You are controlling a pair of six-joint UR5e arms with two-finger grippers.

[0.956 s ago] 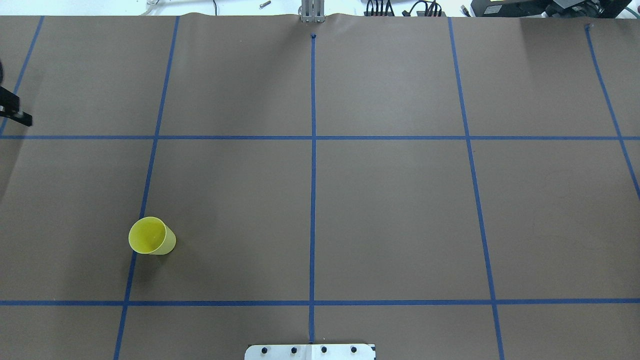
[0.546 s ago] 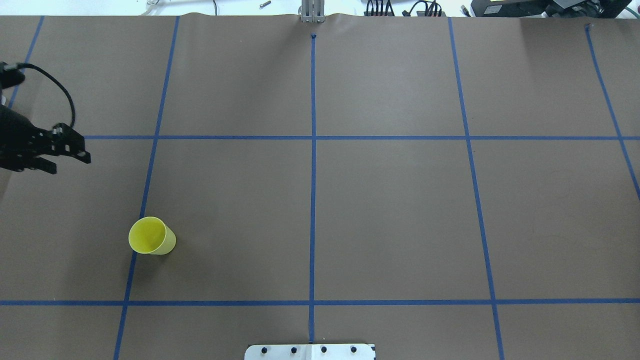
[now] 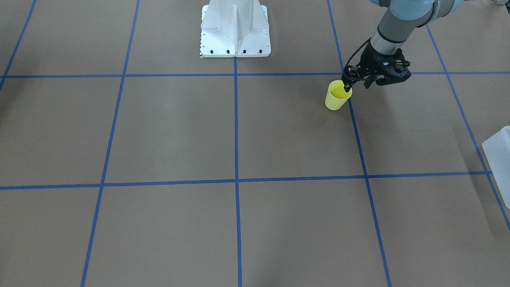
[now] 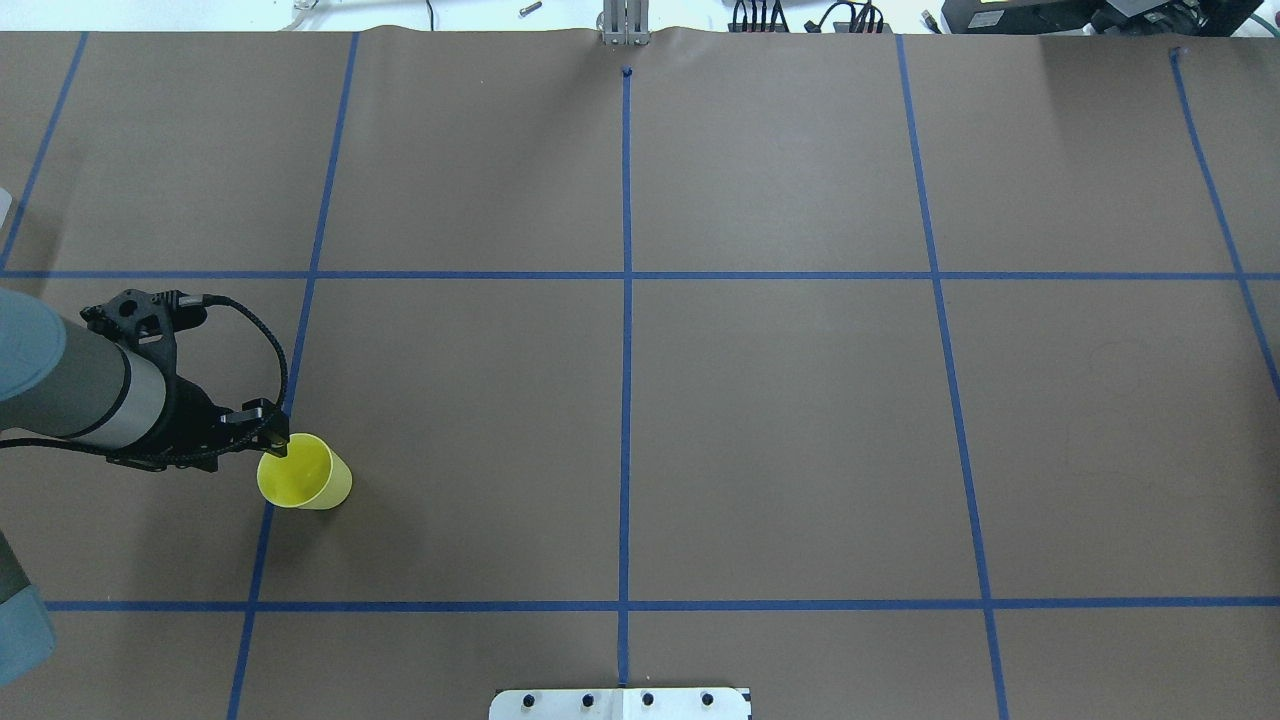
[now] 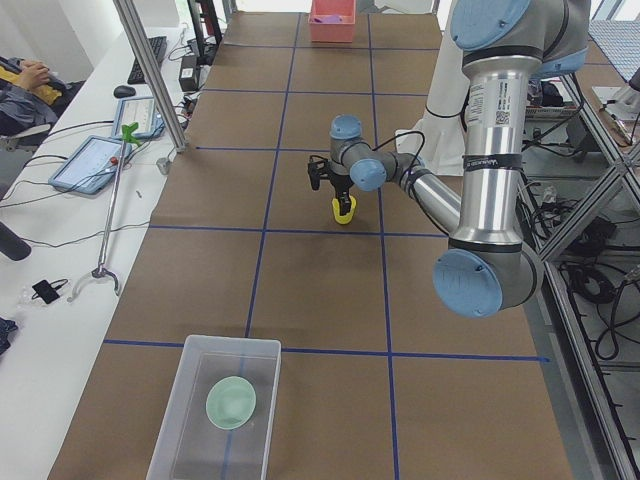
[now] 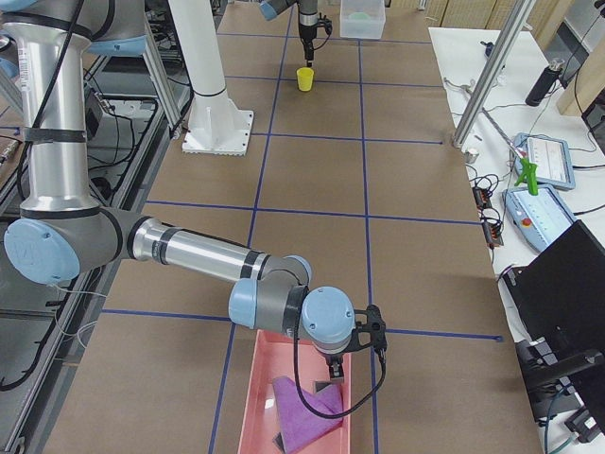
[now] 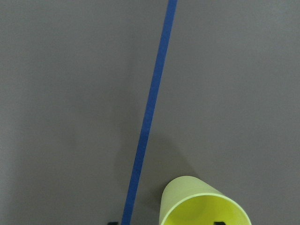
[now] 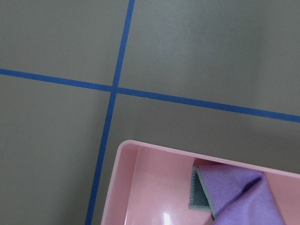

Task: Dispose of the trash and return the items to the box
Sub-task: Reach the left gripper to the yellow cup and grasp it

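Brown paper covers the long table [image 4: 780,430], and blue tape lines [image 4: 626,400] divide it into big squares; the white metal robot base [image 3: 235,32] stands at the middle of the robot's side. The small yellow tapered cup [image 4: 305,472] stands upright with its mouth up, on the robot's left part of the table, just beside one blue tape line; inside it looks empty. The left gripper [image 3: 357,84] points down at the cup's rim with its two black fingers apart; in the left wrist view one fingertip is above the cup's mouth and the other is outside, near the tape line, so the cup's wall is still below them. The translucent white plastic box with rounded corners [image 5: 228,341] sits well apart from the cup, at the table's end on the robot's left; a pale green bowl [image 5: 231,403] lies in it. The right gripper [image 6: 333,367] hangs over a pink plastic tray [image 6: 257,402] at the opposite end of the table; a purple cloth [image 6: 307,418] lies in this tray; whether the fingers of this gripper are apart or together, I cannot tell.
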